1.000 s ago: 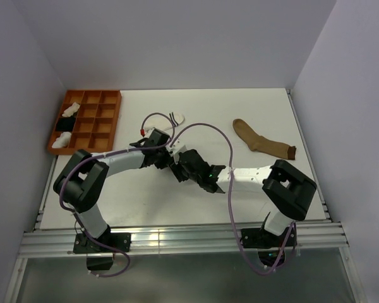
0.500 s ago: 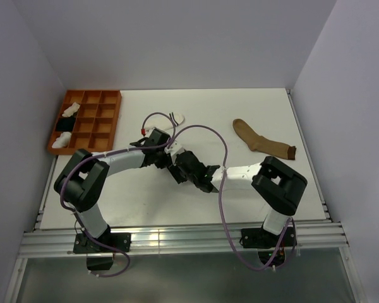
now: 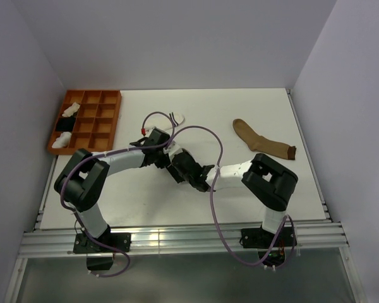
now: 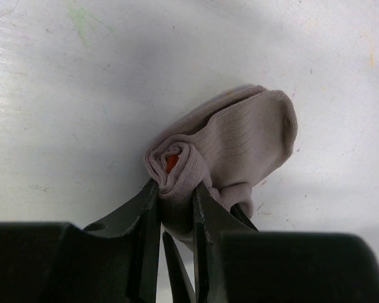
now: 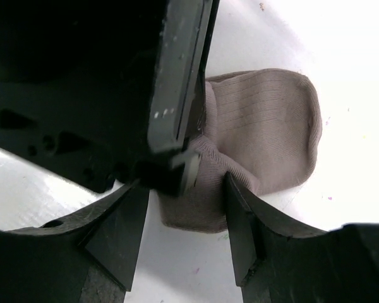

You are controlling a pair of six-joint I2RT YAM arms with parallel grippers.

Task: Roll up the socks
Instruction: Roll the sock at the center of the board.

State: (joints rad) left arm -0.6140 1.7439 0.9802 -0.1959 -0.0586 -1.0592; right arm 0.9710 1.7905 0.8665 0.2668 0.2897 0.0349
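Tray (image 3: 91, 93) left, rolled sock (image 4: 240, 139) centre, flat sock (image 3: 259, 140) right

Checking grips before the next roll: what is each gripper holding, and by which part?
The left gripper pinches the grey sock at its rolled-up end. The right gripper stands open around it, holding nothing.

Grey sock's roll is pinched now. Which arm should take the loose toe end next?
Right, probably. The left tool is clamped on the rolled core of the grey sock and has to hold it. The right tool is open, straddling the rolled-up end.
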